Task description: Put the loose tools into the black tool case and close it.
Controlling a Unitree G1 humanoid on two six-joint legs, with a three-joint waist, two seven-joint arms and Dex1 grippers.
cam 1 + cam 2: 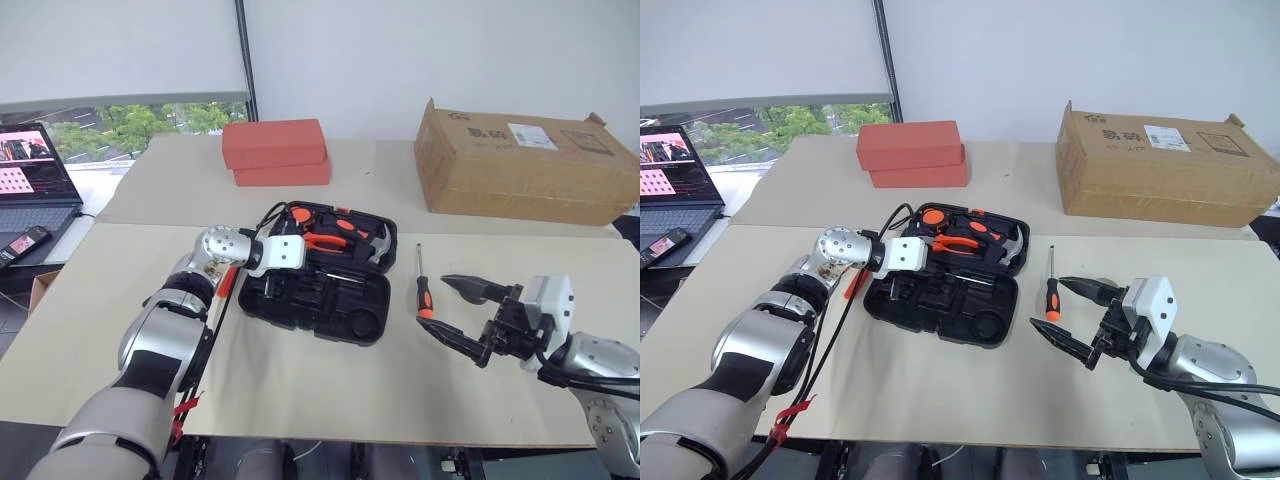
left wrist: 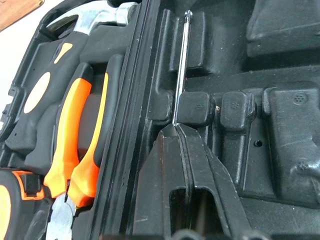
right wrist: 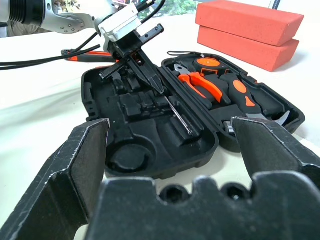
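Black tool case [image 1: 318, 300] lies open; orange-handled screwdriver [image 1: 423, 287] just beside it.

Beige table [image 1: 300, 390] against a pale wall [image 1: 420, 50] — window [image 1: 140, 125] at left, green trees outside.

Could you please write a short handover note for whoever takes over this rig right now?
Left gripper: shut on a thin steel shaft, down in the near half of the black tool case, over the moulded slots.
Right gripper: open, holding nothing, hanging over the table near the case's right side.
Case lies open; pliers and hammer sit in the far half.
Left to do: seat and release the shaft; fetch the screwdriver lying on the table right of the case, and another orange-handled tool lying left of the case; then close the lid.
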